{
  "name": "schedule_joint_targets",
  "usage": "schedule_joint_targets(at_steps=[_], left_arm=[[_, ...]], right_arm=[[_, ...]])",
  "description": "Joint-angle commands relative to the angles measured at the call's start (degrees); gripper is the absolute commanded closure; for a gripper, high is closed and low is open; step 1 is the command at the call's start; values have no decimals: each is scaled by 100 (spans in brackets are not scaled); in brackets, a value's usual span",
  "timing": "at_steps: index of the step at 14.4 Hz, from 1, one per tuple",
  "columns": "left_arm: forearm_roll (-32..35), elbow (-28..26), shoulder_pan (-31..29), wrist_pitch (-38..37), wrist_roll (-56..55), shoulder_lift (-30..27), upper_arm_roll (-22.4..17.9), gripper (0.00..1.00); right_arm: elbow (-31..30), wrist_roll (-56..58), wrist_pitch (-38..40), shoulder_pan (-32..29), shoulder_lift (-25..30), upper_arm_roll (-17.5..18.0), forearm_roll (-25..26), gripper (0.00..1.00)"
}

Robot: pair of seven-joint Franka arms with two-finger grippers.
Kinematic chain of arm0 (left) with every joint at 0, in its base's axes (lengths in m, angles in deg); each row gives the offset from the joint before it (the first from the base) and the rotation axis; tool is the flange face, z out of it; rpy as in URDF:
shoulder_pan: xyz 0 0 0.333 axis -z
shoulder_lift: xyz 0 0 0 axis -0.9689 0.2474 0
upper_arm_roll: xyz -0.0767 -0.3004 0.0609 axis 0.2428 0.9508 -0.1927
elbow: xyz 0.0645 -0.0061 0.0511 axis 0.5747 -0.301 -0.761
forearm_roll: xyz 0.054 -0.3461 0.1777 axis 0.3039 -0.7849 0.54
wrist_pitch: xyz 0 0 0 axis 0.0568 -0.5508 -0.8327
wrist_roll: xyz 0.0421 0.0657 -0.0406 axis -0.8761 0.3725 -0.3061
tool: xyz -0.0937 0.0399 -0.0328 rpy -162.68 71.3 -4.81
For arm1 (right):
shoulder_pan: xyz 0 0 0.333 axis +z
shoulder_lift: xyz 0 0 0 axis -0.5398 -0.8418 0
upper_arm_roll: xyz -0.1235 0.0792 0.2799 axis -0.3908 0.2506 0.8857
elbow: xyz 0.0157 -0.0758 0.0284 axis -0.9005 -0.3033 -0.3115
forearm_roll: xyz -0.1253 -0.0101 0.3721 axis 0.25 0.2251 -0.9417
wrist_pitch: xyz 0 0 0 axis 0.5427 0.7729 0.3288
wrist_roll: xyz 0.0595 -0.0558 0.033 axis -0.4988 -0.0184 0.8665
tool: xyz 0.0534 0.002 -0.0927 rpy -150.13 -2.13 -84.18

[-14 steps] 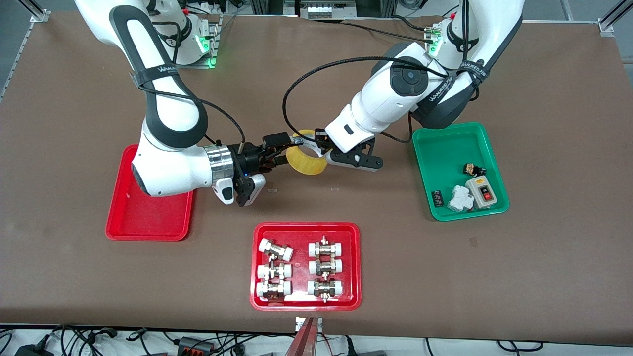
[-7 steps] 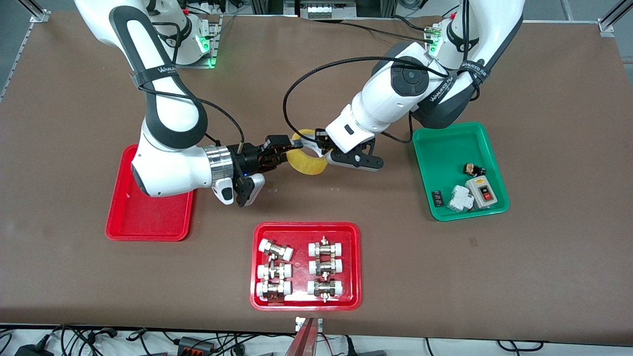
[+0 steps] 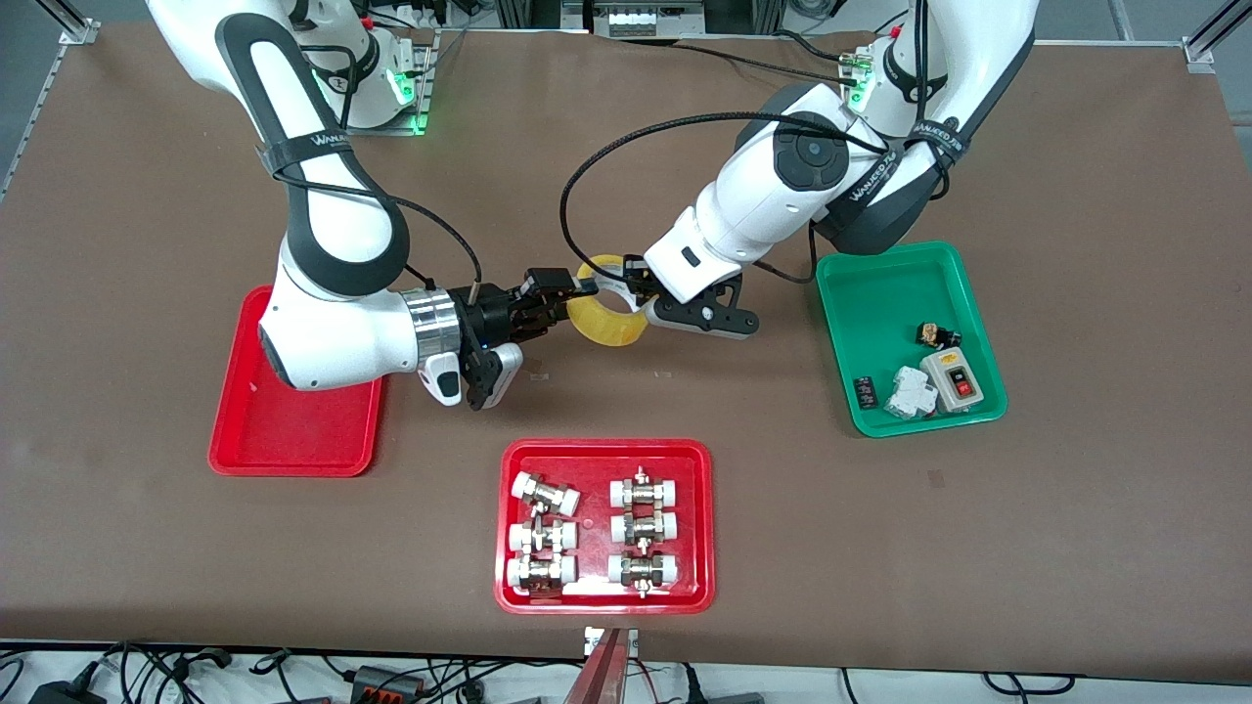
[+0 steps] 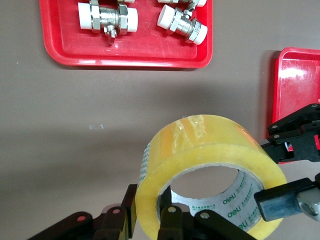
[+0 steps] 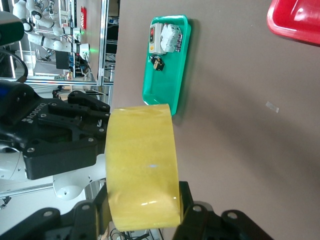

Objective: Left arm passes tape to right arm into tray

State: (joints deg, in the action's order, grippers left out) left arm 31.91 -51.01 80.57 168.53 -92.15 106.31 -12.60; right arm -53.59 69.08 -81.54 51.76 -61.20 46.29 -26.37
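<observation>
Gripping one roll of yellow tape (image 3: 608, 315) from two ends, up in the air over the middle of the brown bench (image 3: 1076, 489). Reaching in from the 2 o'clock corner of the front view, the left arm's claw (image 3: 636, 290) clamped on the roll's wall, one finger inside the centre hole and one outside. Coming in from 10 o'clock, the right arm's claw (image 3: 577, 288) likewise clamped on the rim of the same roll at the end toward the right arm. Held roughly flat, tilted, between the two claws, with its hole facing up toward the front camera.

Seen from the left wrist: tape (image 4: 210, 150) filling the foreground, printed core visible inside the ring, left claw (image 4: 150, 212) pinched on one part of the wall and right claw (image 4: 285, 165) pinched on another. Seen from the right wrist: the roll's broad yellow band (image 5: 142, 165) edge-on, right claw (image 5: 145, 215) closed over it, black body of the left claw (image 5: 65, 135) close beside it.

Lying at about 8 o'clock from the tape, partly under the right arm's wrist, the plain red tray (image 3: 293, 440), with nothing visible on its bare part. At 6 o'clock, nearer the front camera, a second red tray (image 3: 606, 598) of metal-and-white pipe fittings. At 3 o'clock, toward the left arm's end of the bench, a green tray (image 3: 880, 284) holding a few small electrical parts.
</observation>
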Motion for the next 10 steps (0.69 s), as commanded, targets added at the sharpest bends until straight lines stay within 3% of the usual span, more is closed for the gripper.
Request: schedule_joint_targets(at_steps=[1,4,5,8,10], left_arm=[[108,130,46,-2,-89,18,-2,97],[108,130,38,-20,-89,18,-1,93],[108,138,20,-28,-89,9,-1,89],[108,130,-24,-28,-45,0,-1,60],[108,130,-59,-55,-28,-9,-1,59]], right_arm=[[-38,57,46,-19,41,43,-79,74],[-38,57,37,-19,41,43,-71,74],[-38,57,37,-10,41,43,-79,74],[-38,66,46,-19,41,43,-62,74],[-46,66,46,-19,41,43,-53,74]])
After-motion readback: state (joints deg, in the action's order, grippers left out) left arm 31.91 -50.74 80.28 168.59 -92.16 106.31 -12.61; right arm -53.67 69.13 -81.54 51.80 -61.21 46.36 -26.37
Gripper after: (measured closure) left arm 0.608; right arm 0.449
